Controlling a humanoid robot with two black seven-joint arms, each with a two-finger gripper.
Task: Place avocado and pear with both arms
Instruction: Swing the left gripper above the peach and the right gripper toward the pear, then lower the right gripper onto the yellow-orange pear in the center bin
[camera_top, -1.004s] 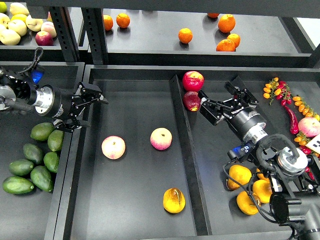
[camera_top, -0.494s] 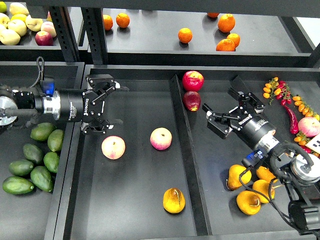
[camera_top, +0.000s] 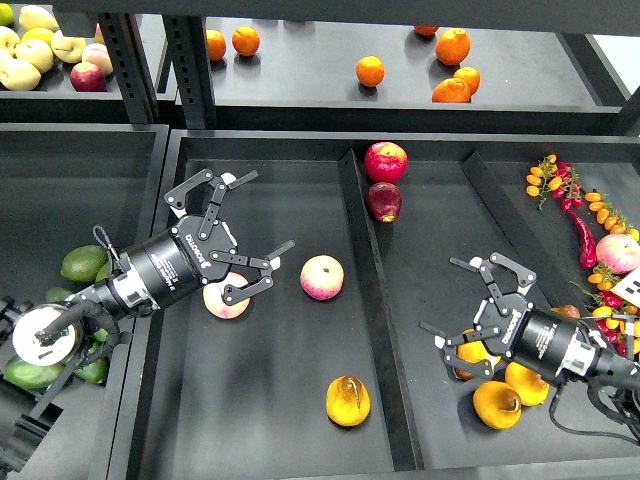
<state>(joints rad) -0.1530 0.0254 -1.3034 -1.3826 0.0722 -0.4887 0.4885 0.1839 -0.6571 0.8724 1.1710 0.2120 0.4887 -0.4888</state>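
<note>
My left gripper (camera_top: 268, 210) is open and empty, hovering over the middle tray (camera_top: 270, 420), just above a pink-yellow peach (camera_top: 222, 305) that it partly hides. Green avocados (camera_top: 83, 262) lie in the left bin, mostly hidden behind my left arm. My right gripper (camera_top: 438, 296) is open and empty over the right tray, just left of a cluster of yellow-orange pears (camera_top: 497, 405). One more pear (camera_top: 347, 400), with a reddish-brown streak, lies at the front of the middle tray.
A second peach (camera_top: 322, 277) lies mid-tray. Two red apples (camera_top: 386, 161) sit at the back by the divider (camera_top: 368, 300). Cherry tomatoes (camera_top: 548, 178), a red chili (camera_top: 583, 240) and a peach (camera_top: 618, 253) are far right. Oranges (camera_top: 371, 70) sit on the back shelf.
My left gripper swung right and forward from the left bin's edge to over the peach. My right gripper drew back from the apples toward the pears at the front right. Both stayed open.
</note>
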